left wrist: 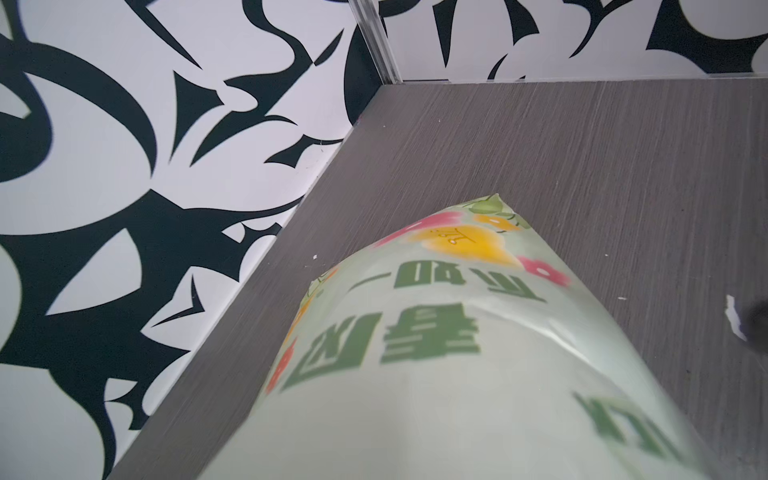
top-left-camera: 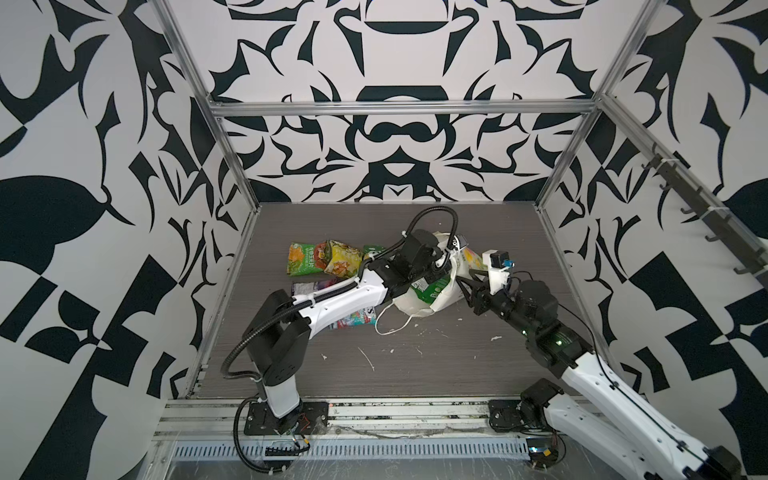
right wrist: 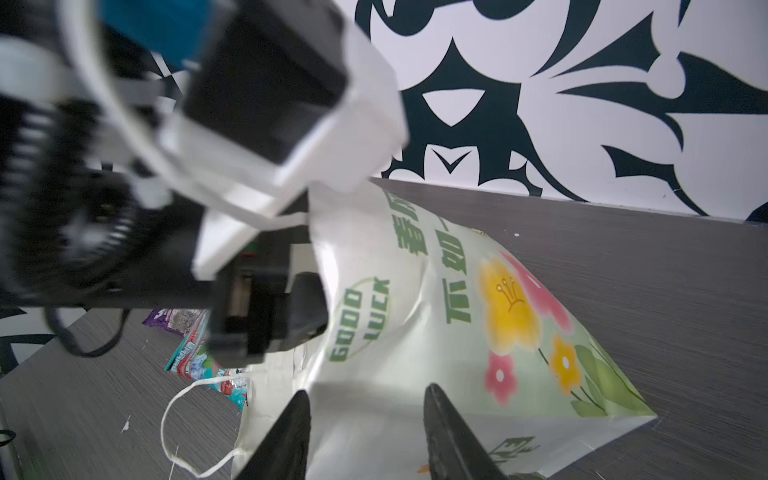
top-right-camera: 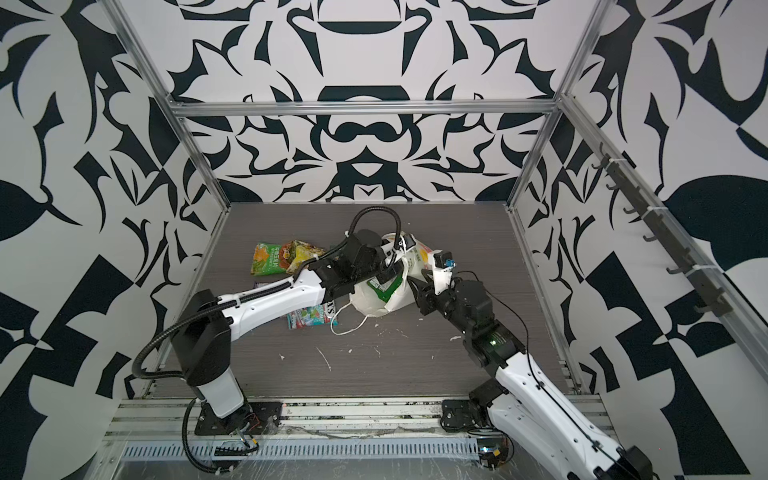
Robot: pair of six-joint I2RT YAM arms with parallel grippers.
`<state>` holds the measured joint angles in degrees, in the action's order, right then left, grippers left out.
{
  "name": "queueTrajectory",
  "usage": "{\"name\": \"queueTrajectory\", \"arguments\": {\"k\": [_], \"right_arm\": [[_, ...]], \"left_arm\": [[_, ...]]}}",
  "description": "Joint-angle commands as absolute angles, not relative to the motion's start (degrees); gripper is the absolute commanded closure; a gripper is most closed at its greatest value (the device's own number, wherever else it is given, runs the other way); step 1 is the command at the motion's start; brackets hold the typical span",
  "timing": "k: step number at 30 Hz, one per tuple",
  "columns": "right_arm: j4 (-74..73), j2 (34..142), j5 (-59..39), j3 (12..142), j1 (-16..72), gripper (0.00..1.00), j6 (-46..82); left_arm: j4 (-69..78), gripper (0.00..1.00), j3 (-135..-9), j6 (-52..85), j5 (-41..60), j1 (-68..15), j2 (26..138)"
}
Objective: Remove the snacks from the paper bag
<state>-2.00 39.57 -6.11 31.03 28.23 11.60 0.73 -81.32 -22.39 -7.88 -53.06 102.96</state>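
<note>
The white paper bag (top-left-camera: pixel 415 301) (top-right-camera: pixel 370 300) (right wrist: pixel 436 291) lies on its side mid-table, mouth toward the left. My left gripper (top-left-camera: pixel 443 257) reaches into that mouth. Its fingertips are hidden under the paper (left wrist: pixel 457 374), and only one black finger (right wrist: pixel 309 309) shows at the bag's edge. My right gripper (right wrist: pixel 370 399) (top-left-camera: pixel 465 279) is open, tips against the bag's near wall. Snacks lie on the table: a green-orange packet (top-left-camera: pixel 302 259), a yellow-green one (top-left-camera: pixel 340 259), a purple one (right wrist: pixel 174 320) and a teal-red one (top-left-camera: pixel 357 320) (right wrist: pixel 195 361).
A loose white cord handle (top-left-camera: pixel 395 324) (right wrist: pixel 178 415) trails in front of the bag. Small paper scraps (top-left-camera: pixel 368 359) dot the grey tabletop (top-left-camera: pixel 415 374). Patterned walls and aluminium posts (top-left-camera: pixel 232 166) close in the table, and a hook rail (top-left-camera: pixel 685 199) runs along the right wall.
</note>
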Motion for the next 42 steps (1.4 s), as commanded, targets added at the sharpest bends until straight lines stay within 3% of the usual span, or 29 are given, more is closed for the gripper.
{"name": "queueTrajectory", "arguments": {"k": [1, 8, 14, 17, 19, 21, 29, 37, 42], "right_arm": [[-1.5, 36.1, -0.2, 29.7, 28.3, 0.5, 11.8], [-1.2, 40.4, 4.2, 33.9, 28.3, 0.48, 16.2], [-3.3, 46.7, 9.6, 35.3, 28.4, 0.47, 20.4], [-4.4, 48.9, 15.1, 35.7, 28.5, 0.52, 22.2], [-5.3, 49.9, 16.9, 36.1, 28.5, 0.62, 23.0], [-5.7, 51.5, 17.0, 37.2, 28.5, 0.69, 22.8], [-8.5, 56.3, 13.9, 40.0, 28.5, 0.71, 20.8], [-13.5, 59.1, 7.3, 39.5, 28.5, 0.61, 14.8], [-17.9, 60.1, 8.7, 38.7, 28.4, 0.73, 11.6]], "left_arm": [[-1.0, 0.53, -87.4, -20.5, -7.7, -52.9, 107.0], [-3.5, 0.52, -95.0, -17.1, -10.6, -52.8, 111.2], [-3.7, 0.52, -94.2, -15.7, -11.1, -52.8, 110.1], [-4.1, 0.52, -93.3, -16.0, -11.2, -52.9, 109.4], [-3.6, 0.52, -91.7, -16.5, -11.2, -52.9, 108.6], [-3.5, 0.51, -90.3, -16.7, -11.5, -52.8, 107.9], [-2.8, 0.5, -87.5, -16.2, -12.2, -53.1, 106.3], [-2.7, 0.5, -87.5, -17.2, -12.1, -53.1, 106.1], [-3.2, 0.5, -87.6, -17.1, -11.7, -53.2, 105.8]]}}
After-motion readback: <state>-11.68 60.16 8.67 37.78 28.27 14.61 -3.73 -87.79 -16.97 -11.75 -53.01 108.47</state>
